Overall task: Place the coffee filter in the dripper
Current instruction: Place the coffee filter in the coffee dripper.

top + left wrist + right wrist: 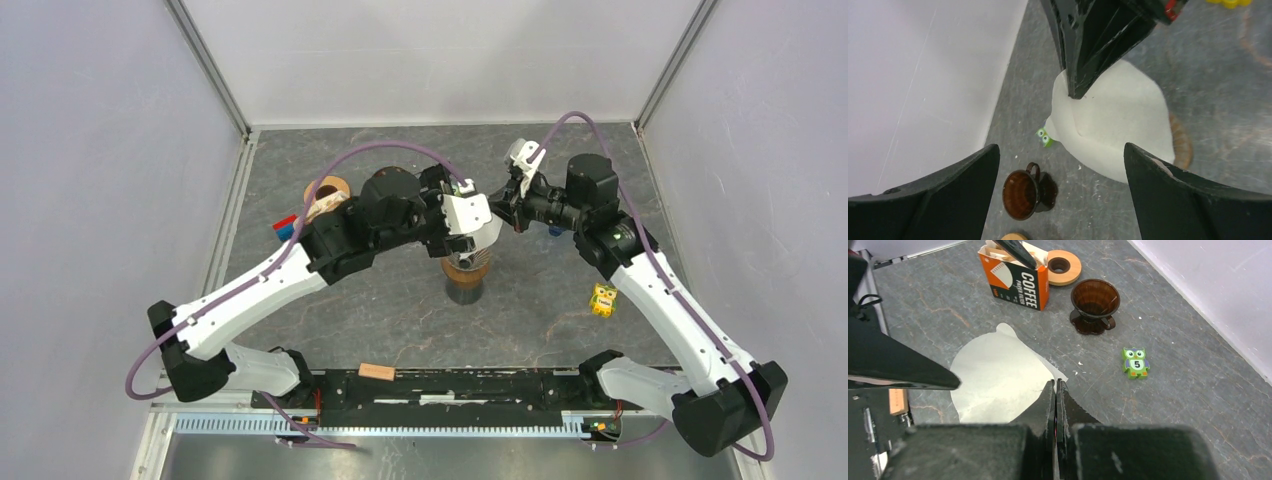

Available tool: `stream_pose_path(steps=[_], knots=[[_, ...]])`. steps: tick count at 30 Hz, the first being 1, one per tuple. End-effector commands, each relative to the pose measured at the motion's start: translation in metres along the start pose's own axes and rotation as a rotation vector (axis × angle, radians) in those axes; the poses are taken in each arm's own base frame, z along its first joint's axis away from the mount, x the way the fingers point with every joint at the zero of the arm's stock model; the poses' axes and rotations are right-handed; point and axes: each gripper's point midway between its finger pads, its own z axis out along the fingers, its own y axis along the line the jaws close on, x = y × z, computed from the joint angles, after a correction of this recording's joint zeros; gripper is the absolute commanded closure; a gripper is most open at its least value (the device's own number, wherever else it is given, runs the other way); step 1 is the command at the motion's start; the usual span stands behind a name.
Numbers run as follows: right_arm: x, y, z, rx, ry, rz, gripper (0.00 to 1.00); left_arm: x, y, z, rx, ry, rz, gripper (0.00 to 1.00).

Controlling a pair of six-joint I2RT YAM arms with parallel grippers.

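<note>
Placement is only beginning: the right gripper (1055,384) is pinching the edge of the coffee filter (998,377) and holding it above the table (1198,390), the left gripper (1060,150) is hovering with jaws spread wide, and the brown dripper (1095,300) is standing empty, well apart.

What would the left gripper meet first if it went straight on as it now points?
Probably the white coffee filter that the right gripper pinches by its edge, though depth is unclear.

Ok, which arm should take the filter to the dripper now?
Right. The right gripper is shut on the filter edge, with the empty dripper ahead of it. The left gripper is open, holding nothing.
</note>
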Motion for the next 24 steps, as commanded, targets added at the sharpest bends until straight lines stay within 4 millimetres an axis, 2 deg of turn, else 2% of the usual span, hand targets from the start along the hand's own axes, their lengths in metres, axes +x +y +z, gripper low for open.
stream_pose_path(steps=[1,5,11,18,24], knots=[[-0.019,0.01,-0.012,-0.06,0.034,-0.01,1.0,-0.031,-0.019,-0.035,0.195,-0.061,-0.102,0.0],[-0.015,0.017,-0.018,-0.094,0.092,-0.002,1.0,-0.039,-0.023,-0.052,0.288,-0.083,-0.144,0.0],[0.007,0.026,-0.015,-0.16,0.17,0.042,1.0,-0.035,-0.016,-0.065,0.315,-0.105,-0.208,0.0],[0.013,0.026,-0.008,-0.184,0.201,0.078,1.0,-0.022,-0.015,-0.064,0.294,-0.092,-0.228,0.0],[0.023,0.018,0.003,-0.174,0.244,0.118,1.0,-0.011,-0.017,-0.054,0.277,-0.07,-0.235,0.0]])
